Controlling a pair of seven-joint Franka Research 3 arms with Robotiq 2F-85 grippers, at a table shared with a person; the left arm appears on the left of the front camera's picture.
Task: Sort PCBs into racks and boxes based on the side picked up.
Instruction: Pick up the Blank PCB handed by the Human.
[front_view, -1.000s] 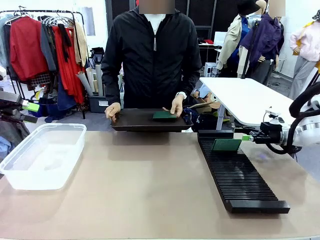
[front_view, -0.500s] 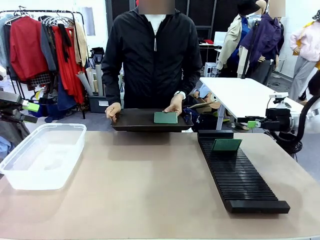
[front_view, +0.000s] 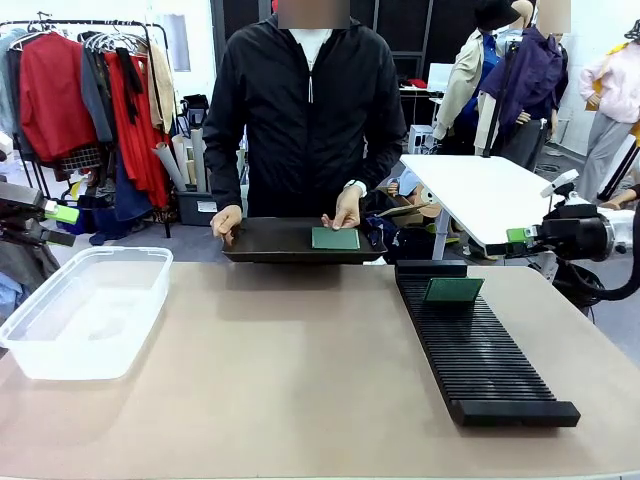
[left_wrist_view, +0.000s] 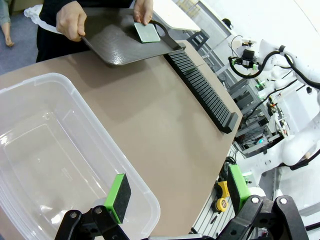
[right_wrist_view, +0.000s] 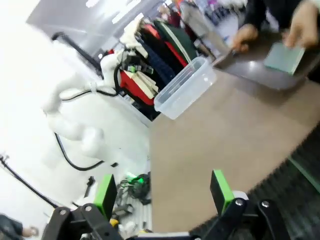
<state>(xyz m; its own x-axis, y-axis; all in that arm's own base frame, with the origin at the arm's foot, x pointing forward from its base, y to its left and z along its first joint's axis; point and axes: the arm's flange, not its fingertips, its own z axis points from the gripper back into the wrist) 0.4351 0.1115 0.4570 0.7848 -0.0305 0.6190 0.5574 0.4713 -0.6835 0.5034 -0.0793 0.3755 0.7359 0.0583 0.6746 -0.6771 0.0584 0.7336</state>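
Note:
One green PCB (front_view: 453, 290) stands upright in a slot at the far end of the black rack (front_view: 480, 365). A second PCB (front_view: 335, 238) lies flat on the dark brown tray (front_view: 270, 240) that the person holds at the far edge, one hand (front_view: 349, 210) touching it. My right gripper (front_view: 516, 238) hovers open and empty, up and to the right of the rack's far end; its green pads (right_wrist_view: 220, 190) stand wide apart. At the far left my left gripper (front_view: 58, 222) is open and empty above the clear box (front_view: 85, 310), with spread pads (left_wrist_view: 118, 191).
The clear box (left_wrist_view: 50, 150) holds nothing. The rack (left_wrist_view: 202, 90) runs along the table's right side with most slots free. A white side table (front_view: 490, 200) and clothes rails stand beyond the far edge. Bare tabletop (front_view: 280, 370) lies between box and rack.
My right gripper has risen and drawn back to the right, away from the PCB left standing in the rack. The person's hand has shifted the tray PCB slightly.

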